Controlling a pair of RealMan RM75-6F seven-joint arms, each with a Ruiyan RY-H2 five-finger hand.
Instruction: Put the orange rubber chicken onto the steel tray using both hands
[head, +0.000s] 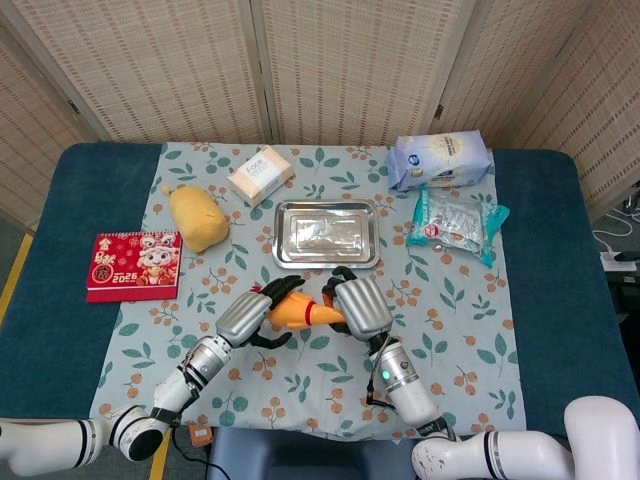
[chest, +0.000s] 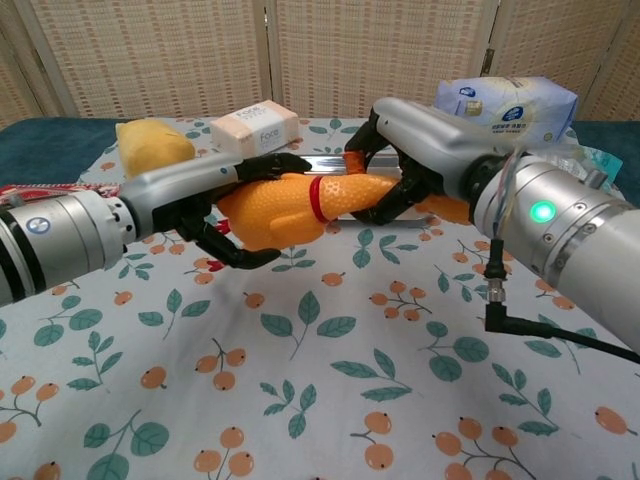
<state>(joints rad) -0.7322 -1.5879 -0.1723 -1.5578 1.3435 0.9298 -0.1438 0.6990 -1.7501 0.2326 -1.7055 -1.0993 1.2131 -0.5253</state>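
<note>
**Woven screens behind a blue worktop**

At your twelve o'clock, folding screens (head: 330, 60) of pale woven reed in light frames close off the room. The worktop (head: 555, 290) is dark blue, with a leaf-and-berry patterned cloth (head: 330, 380) over its middle. At three o'clock, white cables (head: 620, 235) lie on grey floor. Light is even.

Silver-grey shells on left hand (chest: 215, 200) and right hand (chest: 420, 150), black fingers (chest: 232, 257). Brushed-metal cylindrical forearms, white segments nearer the body. Green indicator light on right wrist, thin black cable looping below. Round blue-white badge on left forearm.
</note>
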